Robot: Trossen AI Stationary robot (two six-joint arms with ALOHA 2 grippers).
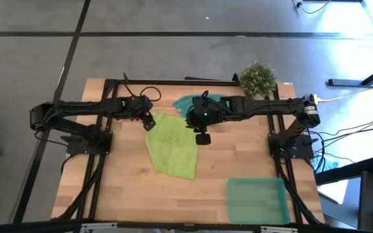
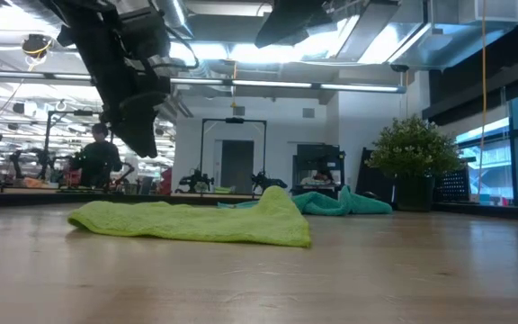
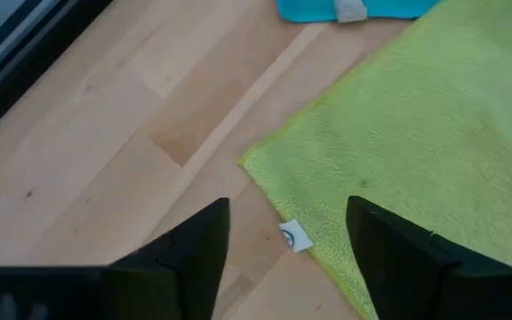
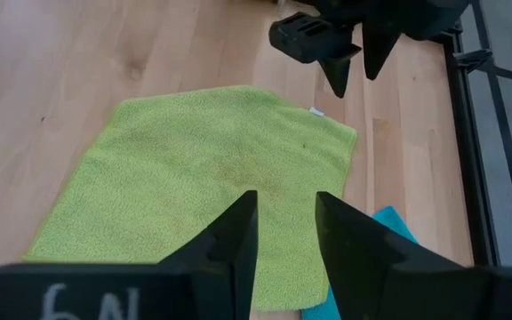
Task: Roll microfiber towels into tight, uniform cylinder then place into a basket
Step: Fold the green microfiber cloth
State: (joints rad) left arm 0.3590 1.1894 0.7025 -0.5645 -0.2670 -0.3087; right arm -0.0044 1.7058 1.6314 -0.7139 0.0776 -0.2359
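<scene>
Rolling not yet begun; lime green microfiber towel (image 1: 171, 149) lying flat and unrolled on the pale wooden tabletop (image 1: 115, 188), mid-table, one edge slightly rucked up in the low view.

Hovering the left gripper (image 3: 287, 258) above the towel's far left corner, beside the small white label (image 3: 295, 237). Fingers parted, holding nothing, corner sitting between them.

Hanging the right gripper (image 4: 285, 236) above the same towel from the opposite side. Fingers standing a narrow gap apart, nothing between them.

Crumpled teal blue-green microfiber towel (image 1: 196, 102) lying at the far edge of the table, touching or slightly overlapping the lime one; exact overlap not clear. Small bushy green potted plant (image 1: 258, 78) beyond it at the far right corner.

Judging step in hand: taking hold of the corner to start the first fold or roll. Next move calling for lowering onto the hem and pinching it cleanly, without dragging the cloth askew.

Shallow rectangular translucent green plastic basket (image 1: 256, 199) sitting at the near right of the table, well apart from both towels. Holding nothing visible.
</scene>
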